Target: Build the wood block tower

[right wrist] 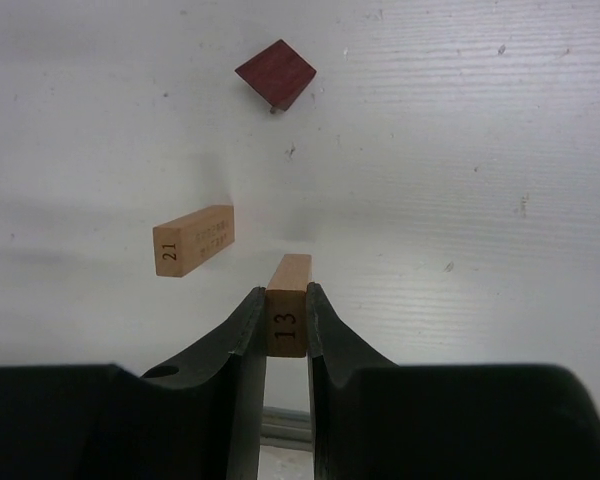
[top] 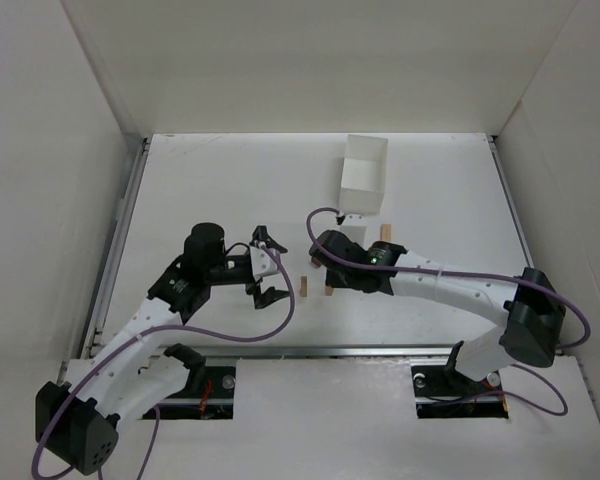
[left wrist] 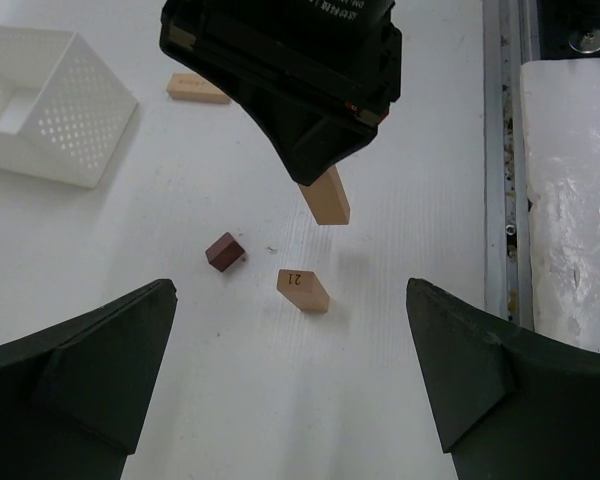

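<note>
My right gripper is shut on a light tan block marked 13 and holds it well above the table; the block also shows in the left wrist view. A tan block marked 21 lies just to its left, also in the top view. A dark reddish-brown block lies beyond them, also in the left wrist view. My left gripper is open and empty, facing these blocks from a short distance. Another tan block lies behind the right wrist.
A white perforated square box stands behind the blocks at the back of the table. White walls enclose the table on three sides. A metal rail runs along the table's near edge.
</note>
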`<action>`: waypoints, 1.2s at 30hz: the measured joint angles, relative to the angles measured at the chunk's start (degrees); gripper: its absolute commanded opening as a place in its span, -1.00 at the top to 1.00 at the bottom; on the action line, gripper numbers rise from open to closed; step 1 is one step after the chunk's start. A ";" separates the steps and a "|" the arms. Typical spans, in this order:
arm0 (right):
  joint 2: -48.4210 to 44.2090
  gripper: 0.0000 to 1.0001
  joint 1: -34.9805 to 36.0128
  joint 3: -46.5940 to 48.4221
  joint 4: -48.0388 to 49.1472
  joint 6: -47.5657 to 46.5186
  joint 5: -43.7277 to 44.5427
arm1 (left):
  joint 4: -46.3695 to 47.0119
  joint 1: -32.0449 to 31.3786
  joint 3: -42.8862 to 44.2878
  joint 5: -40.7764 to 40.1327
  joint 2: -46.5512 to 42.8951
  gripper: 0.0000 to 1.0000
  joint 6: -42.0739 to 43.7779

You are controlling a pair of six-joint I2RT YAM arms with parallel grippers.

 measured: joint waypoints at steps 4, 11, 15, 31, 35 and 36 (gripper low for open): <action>1.33 1.00 1.90 -0.02 0.11 2.34 2.23 | 2.12 0.15 -2.21 -0.20 -2.54 -0.97 -3.72; 2.43 1.00 3.21 -0.02 0.35 5.35 5.05 | 8.37 0.17 -5.35 -0.22 -4.20 -0.97 -13.20; 4.15 1.00 3.39 -0.02 0.33 7.02 5.73 | 10.05 0.42 -5.86 -0.68 -4.20 -0.97 -15.67; 9.81 1.00 3.63 0.52 2.49 9.33 6.25 | 10.51 0.57 -6.05 -3.19 -5.22 -1.00 -16.09; 10.51 1.00 3.82 1.07 2.58 9.22 6.73 | 10.51 0.57 -6.08 -3.30 -5.53 -1.00 -16.06; 10.51 1.00 3.87 1.07 2.58 9.22 6.78 | 10.51 0.57 -6.05 -3.32 -5.62 -1.00 -16.06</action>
